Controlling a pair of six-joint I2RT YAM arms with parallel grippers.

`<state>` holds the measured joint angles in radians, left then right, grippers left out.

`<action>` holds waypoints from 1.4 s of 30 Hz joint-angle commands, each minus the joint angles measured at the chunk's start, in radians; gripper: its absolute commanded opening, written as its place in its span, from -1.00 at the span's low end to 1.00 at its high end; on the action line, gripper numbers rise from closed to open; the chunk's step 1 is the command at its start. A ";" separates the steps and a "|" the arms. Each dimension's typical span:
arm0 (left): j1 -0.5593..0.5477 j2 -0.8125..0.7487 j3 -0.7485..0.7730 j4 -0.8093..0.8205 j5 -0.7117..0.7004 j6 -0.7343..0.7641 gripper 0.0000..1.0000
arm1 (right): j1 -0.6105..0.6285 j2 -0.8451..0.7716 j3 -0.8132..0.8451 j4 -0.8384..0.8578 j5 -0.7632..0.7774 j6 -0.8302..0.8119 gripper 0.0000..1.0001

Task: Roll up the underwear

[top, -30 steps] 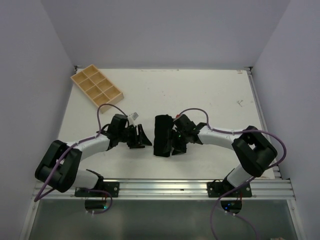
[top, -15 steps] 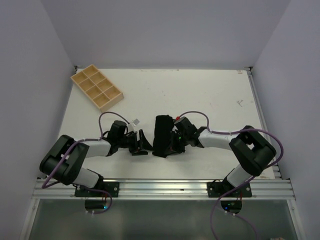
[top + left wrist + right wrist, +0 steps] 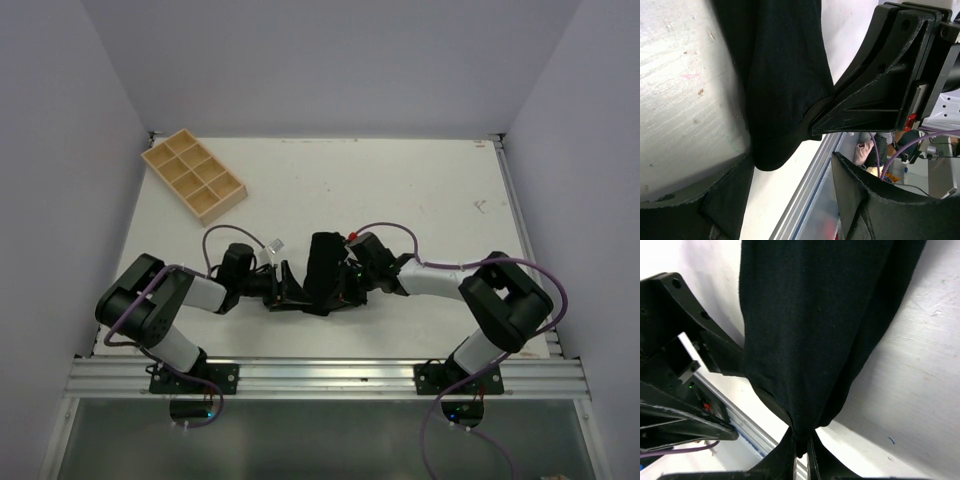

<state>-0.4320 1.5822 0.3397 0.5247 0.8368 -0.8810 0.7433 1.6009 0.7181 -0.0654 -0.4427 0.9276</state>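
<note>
The underwear (image 3: 322,270) is a narrow strip of black fabric lying on the white table between the two grippers. In the right wrist view the underwear (image 3: 810,325) fills the middle, and my right gripper (image 3: 801,446) is shut on its near edge, pinching a fold. My left gripper (image 3: 285,290) is at the strip's left side, open. In the left wrist view the underwear (image 3: 780,90) hangs just ahead of my left gripper (image 3: 790,200). One of its fingers (image 3: 865,200) is apart from the cloth. The right gripper's black body (image 3: 880,85) presses against the fabric from the other side.
A wooden tray (image 3: 193,185) with several compartments sits at the back left of the table. An aluminium rail (image 3: 330,375) runs along the near edge, close behind both grippers. Pale walls enclose the table on the left, right and back.
My right gripper has shut on the underwear's edge. My left gripper has moved right, up against the strip, and has opened a little wider.
</note>
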 commanded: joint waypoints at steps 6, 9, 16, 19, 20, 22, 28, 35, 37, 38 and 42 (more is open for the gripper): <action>0.007 0.097 -0.096 0.233 0.016 -0.068 0.28 | -0.013 -0.032 -0.022 0.107 -0.091 0.057 -1.00; 0.007 0.107 -0.102 0.239 0.016 -0.073 0.35 | -0.015 -0.033 -0.026 0.124 -0.105 0.069 -1.00; 0.013 0.081 -0.090 0.113 -0.021 0.008 0.42 | -0.021 -0.058 0.000 0.092 -0.116 0.063 -1.00; 0.015 0.093 -0.084 0.123 -0.013 -0.012 0.47 | -0.027 -0.068 0.004 0.092 -0.120 0.071 -1.00; 0.016 0.094 -0.084 0.126 -0.008 -0.015 0.56 | -0.028 -0.073 0.006 0.090 -0.125 0.071 -1.00; 0.016 0.094 -0.087 0.126 -0.007 -0.019 0.58 | -0.032 -0.076 0.017 0.081 -0.126 0.071 -1.00; 0.016 0.084 -0.102 0.204 0.007 -0.103 0.61 | -0.033 -0.079 0.023 0.093 -0.139 0.085 -1.00; 0.018 0.093 -0.097 0.244 0.002 -0.121 0.62 | -0.033 -0.078 0.024 0.115 -0.152 0.103 -1.00; 0.016 0.107 -0.097 0.264 0.004 -0.147 0.63 | -0.032 -0.078 0.024 0.118 -0.156 0.103 -1.00; 0.016 0.113 -0.103 0.314 0.010 -0.163 0.63 | -0.033 -0.079 0.021 0.128 -0.157 0.106 -1.00; 0.016 0.143 -0.103 0.400 0.021 -0.228 0.60 | -0.033 -0.076 0.001 0.154 -0.160 0.125 -1.00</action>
<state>-0.4221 1.6909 0.2562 0.8551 0.9089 -1.0836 0.7128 1.5589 0.7055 0.0296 -0.5724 1.0275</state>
